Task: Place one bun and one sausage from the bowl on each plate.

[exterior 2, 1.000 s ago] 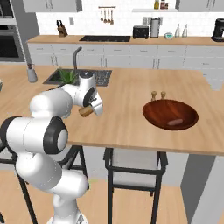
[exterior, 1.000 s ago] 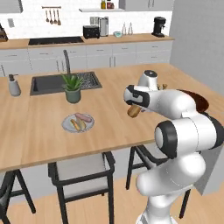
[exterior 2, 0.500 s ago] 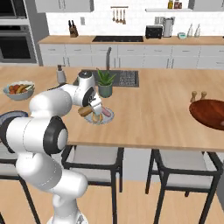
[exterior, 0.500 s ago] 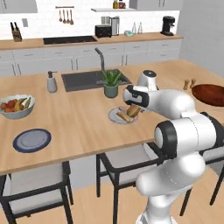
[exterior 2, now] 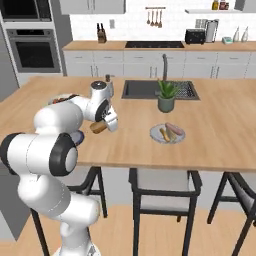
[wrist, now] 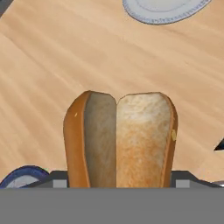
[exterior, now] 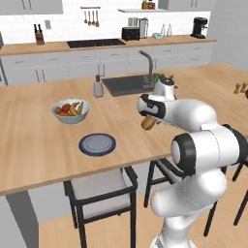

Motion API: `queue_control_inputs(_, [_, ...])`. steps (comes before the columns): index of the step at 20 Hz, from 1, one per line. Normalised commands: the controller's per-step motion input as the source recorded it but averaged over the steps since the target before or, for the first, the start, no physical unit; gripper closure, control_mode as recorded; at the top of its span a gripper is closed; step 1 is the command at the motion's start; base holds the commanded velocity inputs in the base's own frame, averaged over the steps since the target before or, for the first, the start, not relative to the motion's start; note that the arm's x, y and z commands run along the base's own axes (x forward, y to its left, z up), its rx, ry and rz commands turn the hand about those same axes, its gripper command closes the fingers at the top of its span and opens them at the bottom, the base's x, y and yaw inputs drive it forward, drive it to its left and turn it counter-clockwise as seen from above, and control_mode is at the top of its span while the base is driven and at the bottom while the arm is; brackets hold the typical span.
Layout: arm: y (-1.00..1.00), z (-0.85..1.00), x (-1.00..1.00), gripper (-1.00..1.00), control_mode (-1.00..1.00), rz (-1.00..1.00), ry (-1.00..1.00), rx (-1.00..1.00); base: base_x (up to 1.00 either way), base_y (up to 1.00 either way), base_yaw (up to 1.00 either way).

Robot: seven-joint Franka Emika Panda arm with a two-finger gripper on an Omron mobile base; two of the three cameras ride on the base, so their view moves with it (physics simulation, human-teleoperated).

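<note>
Bun (exterior: 148, 122) riding clamped in the gripper (exterior: 149, 121), above the counter beside the blue-rimmed plate (exterior: 97, 144). Keeping it level and centring over that plate before letting go seems wise.

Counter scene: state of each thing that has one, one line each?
gripper: shut on the bun, above the counter
bun: held, off the counter
blue-grey plate: empty
grey-white plate: holds a bun and a sausage
fruit bowl: filled with fruit
</note>
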Motion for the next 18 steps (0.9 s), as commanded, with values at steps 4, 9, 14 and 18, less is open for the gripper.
queue_control_inputs(4, [0.00,0.00,0.00,1.00,1.00,0.00,0.00,0.00,0.21,1.00,0.12])
queue_control_inputs(9, [0.00,0.00,0.00,1.00,1.00,0.00,0.00,0.00,0.30,0.96,0.09])
queue_control_inputs(14, [0.46,-0.06,0.64,1.00,-1.00,0.03,0.12,-0.19,0.00,0.00,0.00])
queue_control_inputs(18, [-0.38,-0.34,0.94,1.00,-1.00,0.00,0.28,-0.06,0.00,0.00,0.00])
